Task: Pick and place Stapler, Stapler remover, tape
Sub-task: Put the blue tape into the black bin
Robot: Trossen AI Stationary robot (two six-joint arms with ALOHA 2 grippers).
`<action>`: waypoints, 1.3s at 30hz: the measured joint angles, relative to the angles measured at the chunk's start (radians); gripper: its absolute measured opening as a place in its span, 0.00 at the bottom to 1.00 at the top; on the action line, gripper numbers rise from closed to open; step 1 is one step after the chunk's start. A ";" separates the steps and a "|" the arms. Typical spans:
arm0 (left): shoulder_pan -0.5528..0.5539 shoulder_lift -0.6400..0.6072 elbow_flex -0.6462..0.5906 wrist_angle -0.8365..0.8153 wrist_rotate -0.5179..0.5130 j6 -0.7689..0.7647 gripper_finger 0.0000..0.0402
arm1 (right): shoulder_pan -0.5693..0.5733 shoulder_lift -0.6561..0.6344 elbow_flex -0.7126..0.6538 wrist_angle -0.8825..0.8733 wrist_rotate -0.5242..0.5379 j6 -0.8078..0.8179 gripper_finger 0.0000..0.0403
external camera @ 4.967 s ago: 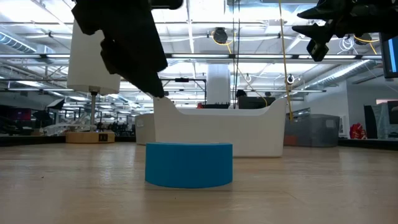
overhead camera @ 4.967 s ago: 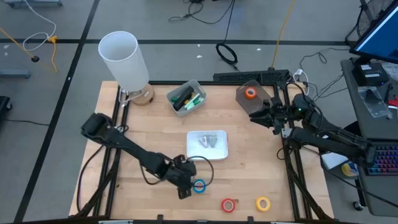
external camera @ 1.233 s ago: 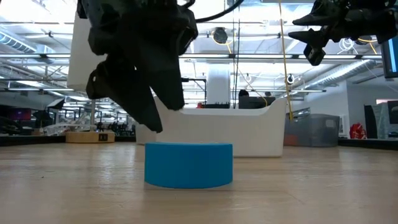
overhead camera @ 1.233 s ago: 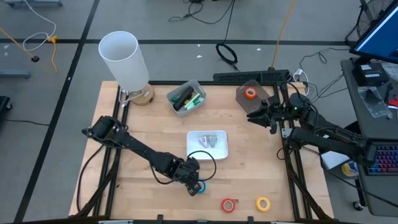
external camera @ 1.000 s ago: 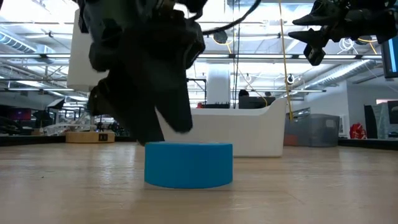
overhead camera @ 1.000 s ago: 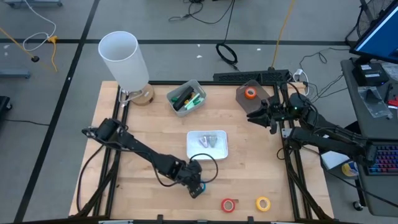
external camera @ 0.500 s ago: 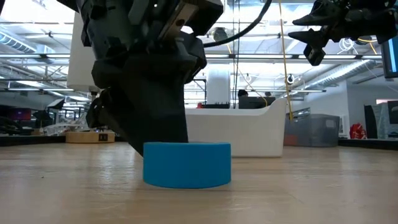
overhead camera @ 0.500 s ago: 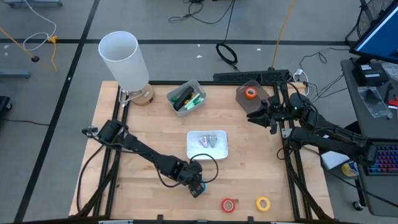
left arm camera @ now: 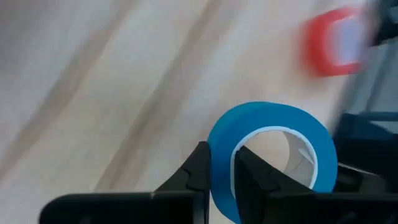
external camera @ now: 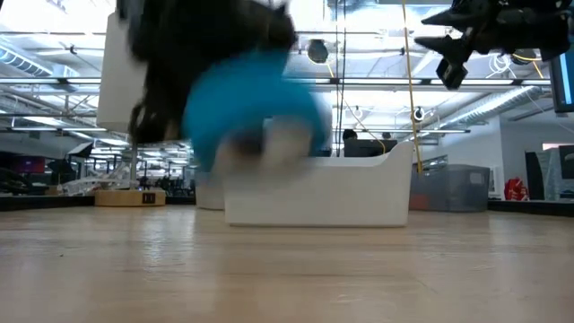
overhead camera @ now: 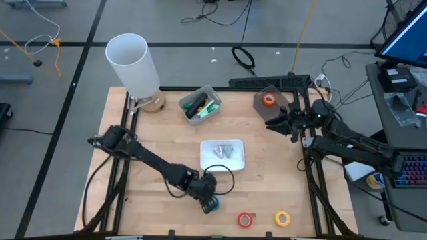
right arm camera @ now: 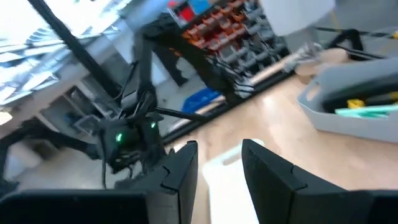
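Fingers (left arm camera: 198, 174) of the left gripper (left arm camera: 217, 177) pinch the wall of the blue tape roll (left arm camera: 273, 155), lifted clear of the table (overhead camera: 153, 133) near its front edge. Red tape roll (overhead camera: 245, 219) and yellow tape roll (overhead camera: 282, 217) lie nearby. Right gripper (overhead camera: 272, 124) hovers half-parted, empty, beside the orange tape roll (overhead camera: 268, 100).

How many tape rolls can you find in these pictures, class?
4: orange roll in the dark tray at the table's far right; blue roll pinched in the left gripper; red roll and yellow roll at the near edge.
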 joint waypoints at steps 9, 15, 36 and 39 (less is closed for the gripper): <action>0.089 -0.225 0.003 0.063 -0.114 0.167 0.10 | 0.095 0.033 0.000 0.299 -0.145 0.063 0.29; 0.220 -0.306 0.002 0.189 -0.099 0.211 0.10 | 0.237 0.117 0.000 0.529 -0.089 -0.082 0.29; 0.584 -0.316 0.002 0.489 0.252 -0.058 0.12 | 0.482 0.348 0.000 0.587 0.648 -0.869 0.32; 0.601 -0.316 0.002 0.488 0.267 -0.061 0.12 | 0.485 0.348 0.000 0.613 0.692 -0.898 0.37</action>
